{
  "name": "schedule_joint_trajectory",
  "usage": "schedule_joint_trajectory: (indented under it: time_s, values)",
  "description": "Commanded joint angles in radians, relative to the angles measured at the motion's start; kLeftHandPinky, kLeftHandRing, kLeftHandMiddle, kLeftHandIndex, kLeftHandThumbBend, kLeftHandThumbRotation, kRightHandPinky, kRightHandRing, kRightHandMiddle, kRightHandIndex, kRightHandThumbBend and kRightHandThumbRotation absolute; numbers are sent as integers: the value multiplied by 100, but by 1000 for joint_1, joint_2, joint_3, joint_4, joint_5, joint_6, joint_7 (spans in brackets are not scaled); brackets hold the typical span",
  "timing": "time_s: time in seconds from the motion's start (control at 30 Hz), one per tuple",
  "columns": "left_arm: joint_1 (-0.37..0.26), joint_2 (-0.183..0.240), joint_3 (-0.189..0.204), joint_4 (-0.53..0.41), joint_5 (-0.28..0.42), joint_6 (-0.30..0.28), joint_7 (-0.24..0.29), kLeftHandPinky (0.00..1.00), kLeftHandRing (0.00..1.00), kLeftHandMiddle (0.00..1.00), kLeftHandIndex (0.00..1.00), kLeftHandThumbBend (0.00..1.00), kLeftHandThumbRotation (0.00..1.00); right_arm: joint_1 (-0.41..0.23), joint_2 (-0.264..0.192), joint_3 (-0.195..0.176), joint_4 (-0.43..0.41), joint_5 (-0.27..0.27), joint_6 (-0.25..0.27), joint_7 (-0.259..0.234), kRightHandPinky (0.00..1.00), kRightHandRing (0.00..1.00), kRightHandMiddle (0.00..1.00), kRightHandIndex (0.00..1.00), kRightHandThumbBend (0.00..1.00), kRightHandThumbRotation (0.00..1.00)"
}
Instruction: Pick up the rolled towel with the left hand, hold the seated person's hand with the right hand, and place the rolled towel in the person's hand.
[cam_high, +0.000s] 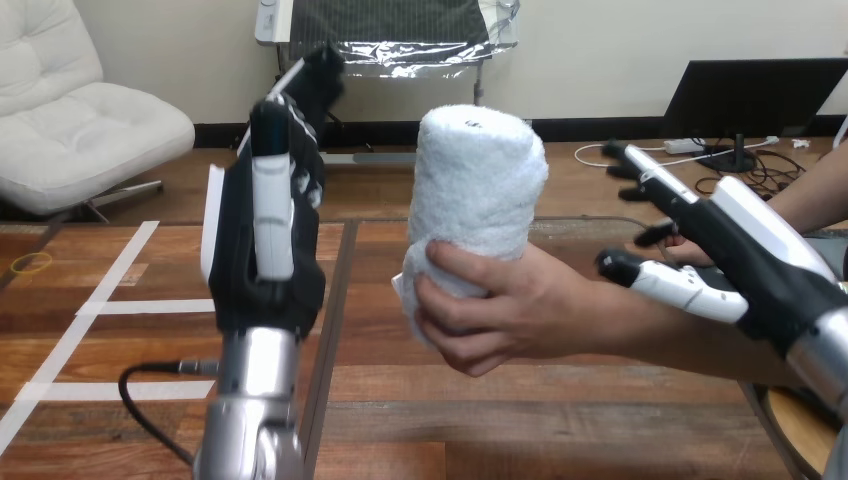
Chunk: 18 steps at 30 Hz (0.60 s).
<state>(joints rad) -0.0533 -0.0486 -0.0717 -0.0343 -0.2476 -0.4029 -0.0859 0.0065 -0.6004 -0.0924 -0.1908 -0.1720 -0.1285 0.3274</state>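
As person's hand (510, 312) grips towel (480, 170), left hand (262, 262), right hand (765, 262) flank, fingers (272, 212) straight, empty.

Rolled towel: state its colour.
White; the rolled towel shows best in the head view, upright in the person's hand.

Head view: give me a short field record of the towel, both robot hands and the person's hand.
rolled towel: upright, above the table
person's hand: wrapped round the towel's lower end
left robot hand: raised, fingers straight, apart from the towel, holding nothing
right robot hand: fingers straight, lying over the person's forearm; no clasp visible
task state: towel in the person's hand
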Motion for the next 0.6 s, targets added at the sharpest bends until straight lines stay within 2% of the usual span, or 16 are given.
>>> schedule_joint_trajectory:
  time_s: [0.0,0.17,0.33,0.4,0.53,0.57]
  values:
    - [39,-7,-20,-95,-15,4,-32,82,84,82,76,64,88,16,73,-58,-95,72,-60,-58,89,97,98,99,100,100]
    - [91,16,-26,-134,-34,-8,-81,74,80,80,75,66,86,58,123,-66,-134,111,-131,-94,94,98,98,98,96,100]
    - [137,40,-24,-164,-34,-26,-132,72,79,79,75,69,84,104,164,-67,-182,143,-173,-110,95,99,98,98,94,100]
    - [164,51,-22,-183,-31,-35,-151,71,80,79,75,69,84,124,189,-63,-197,160,-213,-119,95,98,98,98,93,100]
    - [206,68,-18,-213,-31,-49,-182,71,81,80,76,70,81,165,228,-52,-242,173,-234,-137,94,97,97,96,93,100]
    - [220,75,-16,-222,-27,-59,-189,71,81,80,76,70,81,180,242,-46,-253,177,-254,-141,94,97,96,96,94,100]
